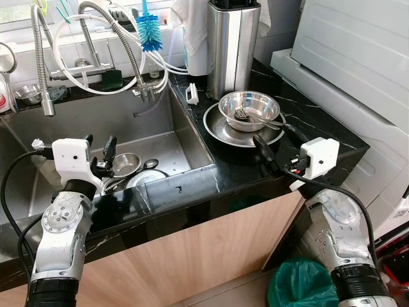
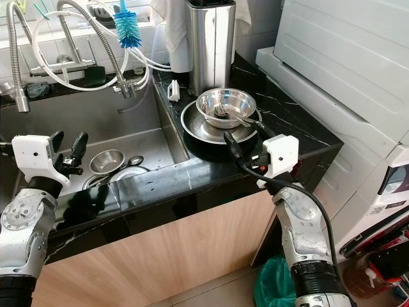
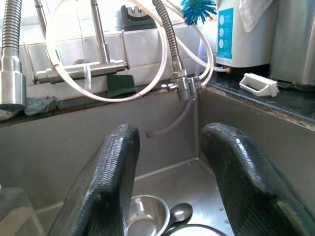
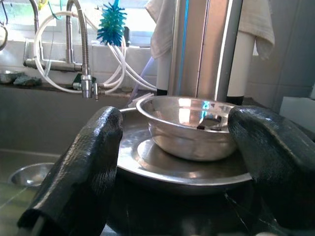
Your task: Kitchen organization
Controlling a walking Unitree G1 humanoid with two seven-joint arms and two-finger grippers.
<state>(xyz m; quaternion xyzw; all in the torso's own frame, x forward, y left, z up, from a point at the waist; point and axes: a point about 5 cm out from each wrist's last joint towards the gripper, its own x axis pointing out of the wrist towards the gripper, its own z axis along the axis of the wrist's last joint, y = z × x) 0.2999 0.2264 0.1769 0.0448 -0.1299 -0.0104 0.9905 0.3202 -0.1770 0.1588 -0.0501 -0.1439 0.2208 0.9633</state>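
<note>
A steel bowl (image 1: 249, 109) with a utensil inside sits on a steel plate (image 1: 220, 131) on the black counter, right of the sink. My right gripper (image 1: 271, 134) is open just in front of the plate, fingers level with the bowl (image 4: 189, 128) and spread narrower than it, holding nothing. Down in the sink (image 1: 115, 118) lie a small steel bowl (image 1: 125, 163), a spoon (image 1: 150, 164) and a plate (image 1: 137, 180). My left gripper (image 1: 99, 146) hangs open over the sink's front edge, above that small bowl (image 3: 147, 214), and is empty.
A tall steel canister (image 1: 231, 45) stands behind the plate. Faucets, white hoses and a blue bottle brush (image 1: 148, 29) line the back of the sink. A white appliance (image 1: 358, 57) borders the counter on the right. A green bin bag (image 1: 300, 284) sits on the floor.
</note>
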